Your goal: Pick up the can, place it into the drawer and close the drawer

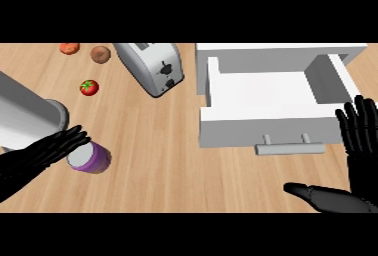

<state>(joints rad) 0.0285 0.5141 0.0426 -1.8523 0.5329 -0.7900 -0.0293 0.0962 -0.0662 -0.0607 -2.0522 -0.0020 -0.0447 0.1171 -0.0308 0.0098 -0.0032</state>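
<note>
Fingers [70, 137] of the robot's black left hand [40, 152] lie stretched out over the near rim of a short purple can with a pale lid [91, 158], touching or just above its upper left edge, not curled round it. The can stands on the wooden tabletop [170, 165] at the lower left, tipped a little, its lid facing up and toward the hand, its long axis close to upright. It lies just right of and below the fingertips, so the left hand is by far the nearer one.

Across the tabletop, well apart from the can, the white open drawer [262, 127] with a grey bar handle [289, 147] juts out from its cabinet, nothing showing inside it. The black right hand [359, 135] shows at the right edge just beside the drawer's front corner, fingers straight and up, thumb spread low, holding nothing.

Further back sit a chrome toaster [155, 67], a red tomato [89, 87], a brown round fruit [100, 53] and an orange one [69, 48]; a grey metal cylinder [29, 117] stands just behind the left hand.

By the look of it, the grasp is not yet made: the fingers must wrap the can's side before it is carried right to the drawer.
</note>
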